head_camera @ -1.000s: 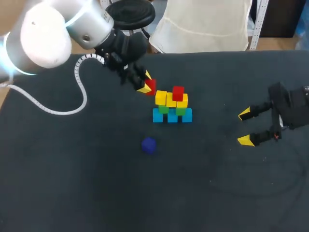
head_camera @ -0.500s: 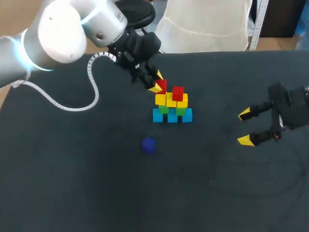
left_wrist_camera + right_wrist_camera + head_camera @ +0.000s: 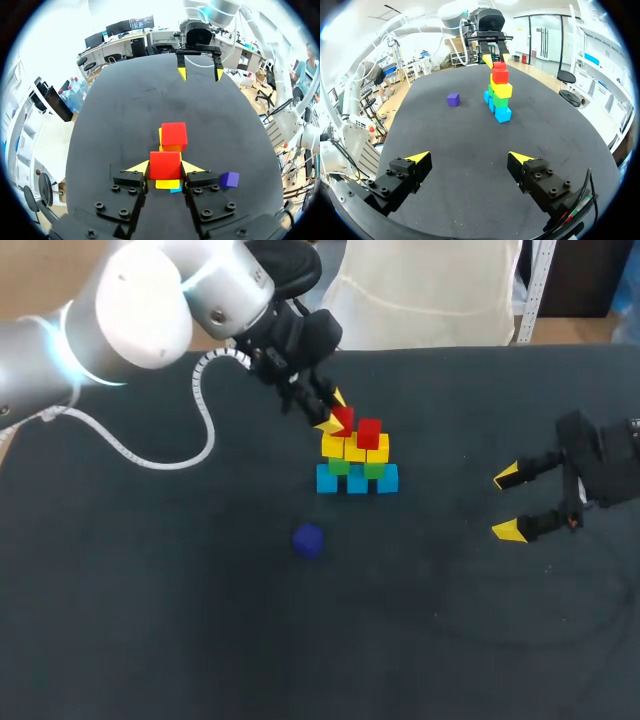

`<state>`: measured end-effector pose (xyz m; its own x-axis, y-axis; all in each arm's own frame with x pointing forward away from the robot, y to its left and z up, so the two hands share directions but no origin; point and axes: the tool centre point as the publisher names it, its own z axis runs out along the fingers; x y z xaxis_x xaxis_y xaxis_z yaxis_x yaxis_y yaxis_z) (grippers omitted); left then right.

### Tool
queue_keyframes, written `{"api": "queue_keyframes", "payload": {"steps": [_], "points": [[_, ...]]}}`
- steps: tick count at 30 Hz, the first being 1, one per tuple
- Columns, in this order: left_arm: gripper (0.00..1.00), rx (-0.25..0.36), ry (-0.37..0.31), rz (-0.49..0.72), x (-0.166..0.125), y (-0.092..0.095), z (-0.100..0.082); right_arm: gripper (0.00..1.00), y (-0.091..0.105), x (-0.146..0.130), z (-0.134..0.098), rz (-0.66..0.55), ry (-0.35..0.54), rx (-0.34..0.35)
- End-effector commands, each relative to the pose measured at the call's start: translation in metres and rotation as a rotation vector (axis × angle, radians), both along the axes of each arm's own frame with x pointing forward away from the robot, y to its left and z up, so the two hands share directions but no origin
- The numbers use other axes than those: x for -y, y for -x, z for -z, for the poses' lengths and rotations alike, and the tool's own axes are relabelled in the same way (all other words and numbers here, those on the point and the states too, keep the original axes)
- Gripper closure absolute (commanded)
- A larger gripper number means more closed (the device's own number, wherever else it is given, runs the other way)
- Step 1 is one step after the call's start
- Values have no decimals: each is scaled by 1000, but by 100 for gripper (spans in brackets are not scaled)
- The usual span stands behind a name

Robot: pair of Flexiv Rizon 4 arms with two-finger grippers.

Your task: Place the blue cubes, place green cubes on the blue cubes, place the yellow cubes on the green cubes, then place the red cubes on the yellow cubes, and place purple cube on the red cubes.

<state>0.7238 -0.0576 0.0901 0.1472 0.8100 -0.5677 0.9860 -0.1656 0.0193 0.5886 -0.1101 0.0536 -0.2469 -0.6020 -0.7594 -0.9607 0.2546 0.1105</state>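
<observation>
The left gripper (image 3: 333,412) is clamped on a smooth, sharp-edged red cube (image 3: 165,165), held level, a flat face against each yellow fingertip, over the end yellow cube of the stepped stack (image 3: 357,465). The stack's long axis runs across the black table (image 3: 200,620) toward the right gripper (image 3: 507,504), which hangs wide open and empty, well apart. 3 blue cubes (image 3: 357,480) form its base, a second red cube (image 3: 369,432) tops it, and a purple cube (image 3: 308,540) lies alone nearby.
</observation>
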Motion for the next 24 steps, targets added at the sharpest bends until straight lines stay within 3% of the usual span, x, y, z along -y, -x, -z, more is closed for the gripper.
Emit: {"api": "queue_keyframes", "payload": {"steps": [1,24], "points": [[100,-7,4,1,1,-3,1,0,-1,0,1,-1,-3,0],[100,-12,-1,4,4,-3,5,0,-1,0,1,-1,-3,0]]}}
